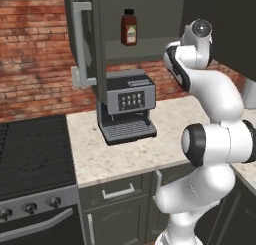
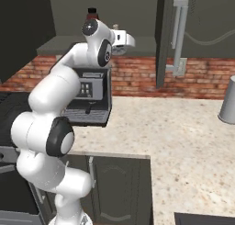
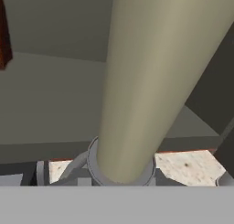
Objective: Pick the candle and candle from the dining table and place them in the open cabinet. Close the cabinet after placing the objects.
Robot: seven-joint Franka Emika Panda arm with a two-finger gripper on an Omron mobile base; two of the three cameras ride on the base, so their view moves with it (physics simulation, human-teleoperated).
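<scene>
Hand view shows the slim beige stick candle point(image 3: 141, 81) rising toward 12 o'clock from its grey disc base, clamped low in the closed tool so it stays upright while carried toward the open cabinet point(image 1: 90, 44) shelf.

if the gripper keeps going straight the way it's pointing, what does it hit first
Probably the cabinet's inside: the hand view looks along the held stick candle into the grey interior, over the shelf. A red bottle stands off to one side. Depth is unclear, so shelf or back wall first is uncertain.
</scene>
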